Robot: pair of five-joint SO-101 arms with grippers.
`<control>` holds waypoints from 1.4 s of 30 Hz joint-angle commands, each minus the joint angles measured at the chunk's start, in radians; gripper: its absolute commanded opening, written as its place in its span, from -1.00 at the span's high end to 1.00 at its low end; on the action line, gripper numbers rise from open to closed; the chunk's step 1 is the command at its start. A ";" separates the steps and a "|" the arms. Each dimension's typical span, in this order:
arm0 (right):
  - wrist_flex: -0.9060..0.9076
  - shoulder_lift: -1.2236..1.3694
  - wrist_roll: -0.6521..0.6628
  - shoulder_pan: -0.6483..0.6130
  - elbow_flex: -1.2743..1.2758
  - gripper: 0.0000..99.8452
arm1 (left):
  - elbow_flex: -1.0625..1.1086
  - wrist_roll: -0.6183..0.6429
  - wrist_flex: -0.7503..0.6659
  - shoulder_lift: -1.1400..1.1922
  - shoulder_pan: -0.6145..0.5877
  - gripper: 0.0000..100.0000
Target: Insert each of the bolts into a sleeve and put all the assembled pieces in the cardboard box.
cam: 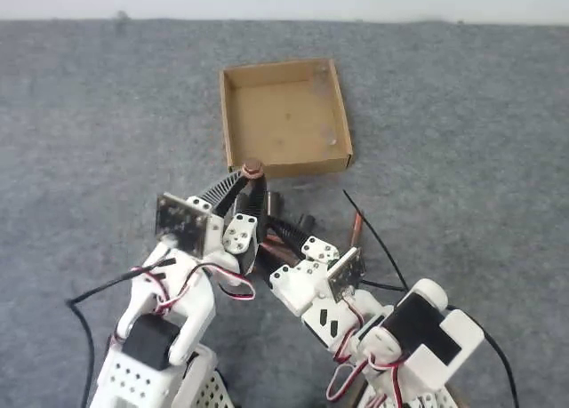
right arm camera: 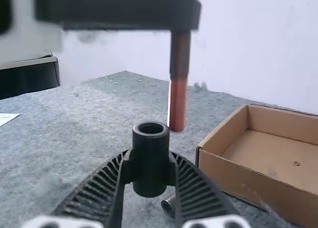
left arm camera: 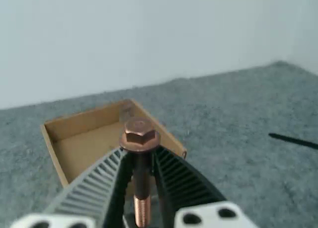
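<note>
Firmly pinched in ribbed left pincer (left arm camera: pixel 141 156), coppery hex-head bolt (left arm camera: pixel 140 136), right pincer (right arm camera: pixel 150 163) clamping black tubular sleeve (right arm camera: pixel 150 151), shallow cardboard box (right arm camera: pixel 233 181).

Left gripper (left arm camera: pixel 140 181) clamps upright copper bolt (left arm camera: pixel 140 163) before cardboard box (left arm camera: pixel 74 138)

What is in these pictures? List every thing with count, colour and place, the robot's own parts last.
box: one, brown cardboard, open and empty, on the mat beyond the arms.
bolts: several, copper, one upright in the left pincer, head up, the others on the mat.
sleeve: one, black, upright in the right pincer; the bolt's tip hangs near its open top, not yet inside.
dark tubes: at least two, black, lying on the mat under the right pincer; perhaps more sleeves.
cables: two, black, one beside each arm.
mat: one, grey, covering the table.
left pincer: one, black ribbed, shut on the bolt.
right pincer: one, black ribbed, shut on the sleeve.
</note>
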 commanded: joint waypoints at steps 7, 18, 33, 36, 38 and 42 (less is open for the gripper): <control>0.061 0.002 0.028 -0.001 -0.005 0.99 | -0.220 0.138 0.192 0.035 0.003 0.97; 0.097 0.001 0.029 0.013 -0.025 0.99 | -0.196 0.137 0.206 0.035 0.003 0.97; 0.068 -0.004 0.029 0.044 -0.026 0.99 | -0.163 0.138 0.206 0.035 0.011 0.97; 0.036 0.002 0.029 0.044 -0.023 0.99 | -0.157 0.138 0.206 0.035 0.011 0.97; 0.035 0.002 0.031 0.044 -0.023 0.99 | -0.157 0.138 0.206 0.035 0.011 0.97; 0.035 0.002 0.031 0.044 -0.023 0.99 | -0.153 0.140 0.206 0.035 0.011 0.97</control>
